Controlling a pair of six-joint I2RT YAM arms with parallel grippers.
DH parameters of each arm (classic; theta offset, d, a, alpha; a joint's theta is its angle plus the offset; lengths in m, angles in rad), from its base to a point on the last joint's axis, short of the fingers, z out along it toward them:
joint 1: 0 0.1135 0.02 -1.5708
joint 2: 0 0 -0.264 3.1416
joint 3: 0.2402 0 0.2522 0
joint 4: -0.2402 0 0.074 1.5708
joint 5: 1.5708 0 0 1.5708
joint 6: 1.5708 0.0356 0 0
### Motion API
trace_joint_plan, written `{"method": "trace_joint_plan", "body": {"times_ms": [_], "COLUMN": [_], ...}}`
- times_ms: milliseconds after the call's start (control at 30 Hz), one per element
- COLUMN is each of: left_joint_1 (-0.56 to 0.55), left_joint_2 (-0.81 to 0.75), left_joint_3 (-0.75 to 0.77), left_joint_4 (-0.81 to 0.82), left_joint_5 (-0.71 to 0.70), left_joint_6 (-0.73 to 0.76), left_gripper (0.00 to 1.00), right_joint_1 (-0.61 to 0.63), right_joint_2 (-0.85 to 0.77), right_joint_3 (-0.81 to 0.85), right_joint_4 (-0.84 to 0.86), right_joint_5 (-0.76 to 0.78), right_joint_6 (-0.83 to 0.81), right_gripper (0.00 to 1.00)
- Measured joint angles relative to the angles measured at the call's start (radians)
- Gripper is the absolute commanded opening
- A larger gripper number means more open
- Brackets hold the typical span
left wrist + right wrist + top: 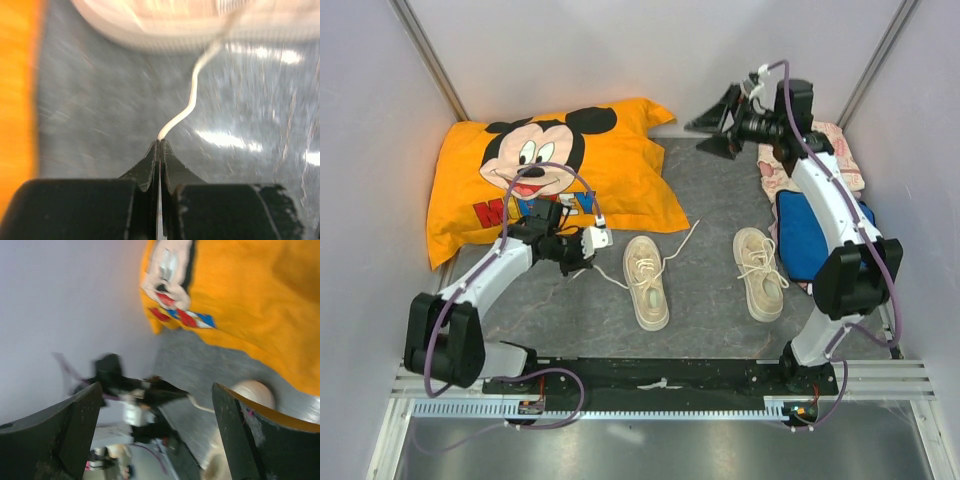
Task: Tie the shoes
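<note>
Left wrist view gives the clearest read: the left gripper (160, 144) has its fingers pressed together on the end of a white lace (192, 102), which curves up and away to the blurred sole edge of a shoe (190, 25) across the top of the frame. From above, that shoe (646, 283) lies just to the gripper's right on the grey table, its long axis running near-to-far. A pull to the left would therefore draw the lace out sideways across the shoe. The other shoe (760, 273) lies well apart to the right, closer to the right arm. The right gripper (720, 130) hangs high at the far end with its fingers spread, holding nothing. Motion blur hides the eyelets and any knot, and the orange pillow (620, 170) lies behind.
</note>
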Motion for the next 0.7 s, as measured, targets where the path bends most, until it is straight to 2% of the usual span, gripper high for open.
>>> {"method": "trace_joint_plan", "body": {"times_ms": [167, 300, 367, 500, 700], "left_joint_1": [-0.112, -0.209, -0.266, -0.327, -0.333], "left_joint_2": [-0.098, -0.147, -0.168, -0.189, -0.191], "left_joint_3": [0.132, 0.121, 0.085, 0.039, 0.029], "left_joint_4": [-0.017, -0.037, -0.038, -0.047, -0.018], "left_joint_5": [0.042, 0.046, 0.04, 0.035, 0.0], "left_joint_6": [-0.047, -0.06, -0.063, -0.083, -0.115], "left_gripper": [0.02, 0.01, 0.02, 0.02, 0.02], "right_joint_1": [0.011, 0.097, 0.149, 0.222, 0.225], "right_joint_2": [-0.102, -0.146, -0.129, -0.027, 0.116], "right_joint_3": [-0.219, -0.359, -0.388, -0.386, -0.386], "right_joint_4": [-0.155, -0.231, -0.262, -0.305, -0.325], "right_joint_5": [0.122, 0.328, 0.436, 0.608, 0.737], "right_joint_6": [-0.426, -0.636, -0.673, -0.685, -0.644], "right_gripper": [0.98, 0.96, 0.94, 0.76, 0.69]}}
